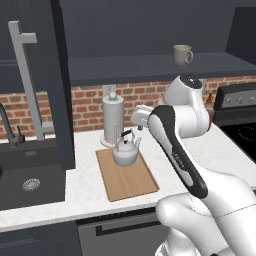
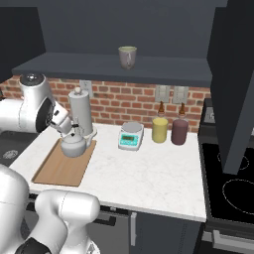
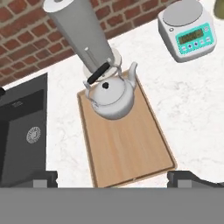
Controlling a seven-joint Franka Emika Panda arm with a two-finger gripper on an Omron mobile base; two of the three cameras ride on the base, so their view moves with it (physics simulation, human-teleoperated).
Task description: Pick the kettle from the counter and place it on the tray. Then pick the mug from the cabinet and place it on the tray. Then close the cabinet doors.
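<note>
Kettle (image 3: 109, 97) sits upright on the far end of the tray (image 3: 127, 148), ahead of my fingers and clear of them, so I judge step 1 done. My gripper (image 3: 112, 178) hangs above the near end of the tray with its 2 tips spread as wide as they go and nothing between them. The dark arched handle of the kettle runs slantwise across my view, and the spout points away from me toward the scale (image 3: 186, 29). Just past the kettle stands the paper-towel holder (image 3: 81, 33), almost touching the tray's far edge.

What the next move turns on, I think, is the mug (image 1: 182, 55). It stands upright on the open cabinet shelf (image 1: 150, 67), high above my fingers and well apart from them, to the right of the tray, with its handle to one side. I would have to lift and tip up to reach it.

As for holders: the tray carries only the kettle, leaving bare wood on the near half for the mug. The shelf part I can see holds only the mug. The sink (image 3: 22, 135) lies beside the tray; I see nothing in it. 2 jars, 1 yellow (image 2: 159, 130) and 1 dark red (image 2: 179, 132), stand on the counter (image 2: 149, 173) beyond the scale.
</note>
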